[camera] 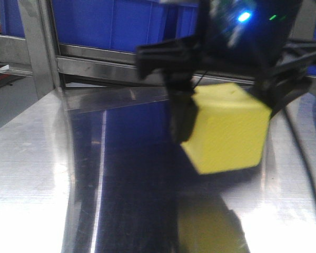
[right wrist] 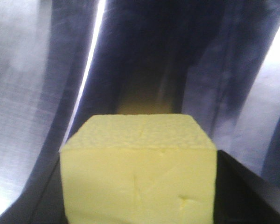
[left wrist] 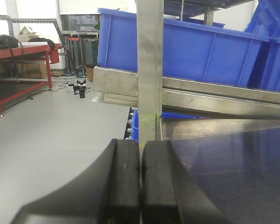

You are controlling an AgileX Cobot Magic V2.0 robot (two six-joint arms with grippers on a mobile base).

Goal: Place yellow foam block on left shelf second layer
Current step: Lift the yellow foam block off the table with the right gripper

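The yellow foam block (camera: 226, 132) hangs tilted a little above a shiny steel surface (camera: 42, 174), and its yellow reflection shows below it. My right gripper (camera: 229, 113) is shut on it, with one black finger (camera: 181, 118) on its left face and the other on its right. In the right wrist view the block (right wrist: 137, 177) fills the space between the jaws of the right gripper (right wrist: 139, 203). My left gripper (left wrist: 140, 158) is shut with nothing between its pads. It points at the upright steel post (left wrist: 149, 70) of a shelf. I cannot tell which layer is the second.
Blue plastic bins (left wrist: 200, 51) sit on a steel shelf ledge (left wrist: 214, 95) behind the post. The same bins (camera: 116, 23) and post (camera: 37, 47) stand behind the held block. To the left lies grey floor, with a red-framed workbench (left wrist: 18, 60) farther back.
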